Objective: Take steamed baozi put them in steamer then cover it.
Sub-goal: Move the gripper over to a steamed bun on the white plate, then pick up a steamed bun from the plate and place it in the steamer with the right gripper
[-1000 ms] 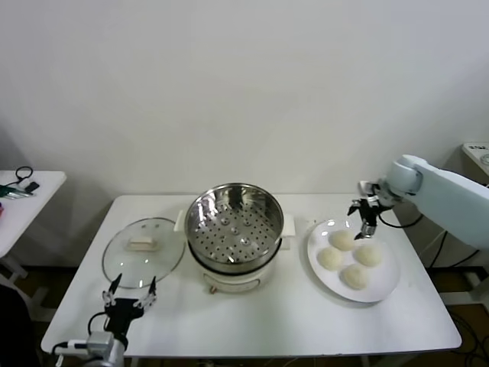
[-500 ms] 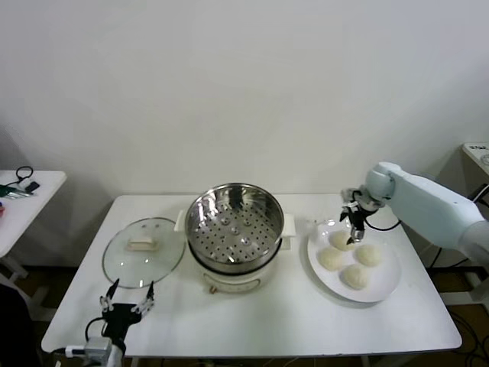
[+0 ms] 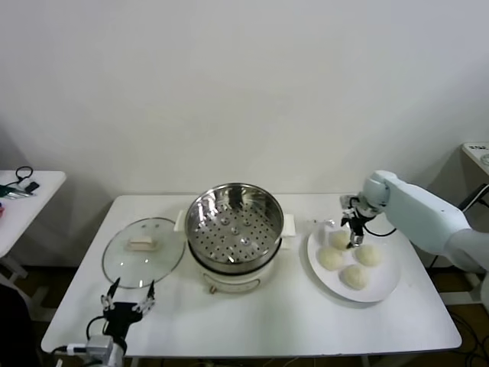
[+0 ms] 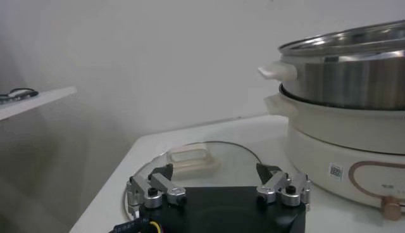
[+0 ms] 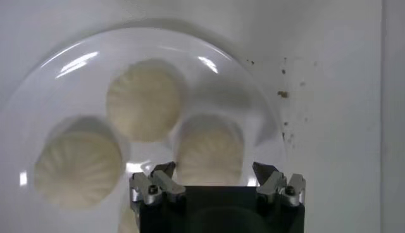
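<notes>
Right gripper (image 5: pixel 215 174): fingers wide, directly above rear bun (image 5: pixel 211 150) on plate (image 3: pixel 386 284). Left gripper (image 4: pixel 217 183): open, parked beside lid (image 4: pixel 209 166).

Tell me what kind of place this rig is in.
Likely a lab mock-up of a kitchen, not a real one: a white table against a bare wall, holding only a steamer, its lid and a plate of baozi.

You have a white table (image 3: pixel 252 321) running across the middle of the head view, backed by a plain white wall (image 3: pixel 244 92). A flat white plate (image 3: pixel 386 284) sits on it toward three o'clock. At nine o'clock stands a second small white table (image 3: pixel 30 195), well apart, with a few dark objects (image 3: pixel 21 183) on it too small to identify.
</notes>
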Tool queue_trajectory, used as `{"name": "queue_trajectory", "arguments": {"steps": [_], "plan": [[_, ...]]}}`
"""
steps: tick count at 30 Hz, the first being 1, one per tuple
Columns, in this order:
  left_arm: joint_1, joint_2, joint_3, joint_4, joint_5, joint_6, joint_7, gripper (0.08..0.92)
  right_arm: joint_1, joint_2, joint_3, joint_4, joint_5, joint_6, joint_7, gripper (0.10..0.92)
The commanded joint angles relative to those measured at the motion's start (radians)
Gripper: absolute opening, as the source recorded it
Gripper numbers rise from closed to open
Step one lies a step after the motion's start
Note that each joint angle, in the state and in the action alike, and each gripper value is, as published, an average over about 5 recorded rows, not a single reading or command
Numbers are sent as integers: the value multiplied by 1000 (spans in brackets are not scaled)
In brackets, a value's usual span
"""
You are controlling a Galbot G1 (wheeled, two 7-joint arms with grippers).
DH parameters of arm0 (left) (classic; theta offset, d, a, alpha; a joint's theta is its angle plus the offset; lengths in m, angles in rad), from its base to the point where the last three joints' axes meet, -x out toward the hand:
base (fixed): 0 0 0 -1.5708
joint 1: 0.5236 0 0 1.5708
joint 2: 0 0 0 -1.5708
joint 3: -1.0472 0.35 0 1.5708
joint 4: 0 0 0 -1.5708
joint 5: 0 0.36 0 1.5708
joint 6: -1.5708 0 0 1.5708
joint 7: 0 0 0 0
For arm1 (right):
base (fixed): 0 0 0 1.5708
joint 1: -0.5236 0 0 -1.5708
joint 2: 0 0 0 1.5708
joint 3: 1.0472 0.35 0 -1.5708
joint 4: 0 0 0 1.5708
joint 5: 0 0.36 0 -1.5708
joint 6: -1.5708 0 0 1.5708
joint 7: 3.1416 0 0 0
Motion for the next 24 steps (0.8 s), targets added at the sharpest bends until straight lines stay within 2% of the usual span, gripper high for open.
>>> {"name": "queue_trajectory", "arguments": {"steps": [1,6,12,15,19,24], "plan": [[-1,2,0,1,0,2,0,823,-16,9,24,-23,-14,2,3,753],[-2,3,1,-1,3,6,-1,823,-21,7,31,-18,-18,2,4,665],[-1,2,1,-6,5,7,0,823,31,-10,8,30,6,4,-4,641],[-1,2,0,-10,6,8,0,823,150,-32,-78,90,65,24,-14,641],[0,4,0,-16,7,11,0,823,391,-40,-277,189,169,114,-22,644],[-1,7,1,-25,8,15,1,823,663,19,-451,302,288,312,-26,645]]}}
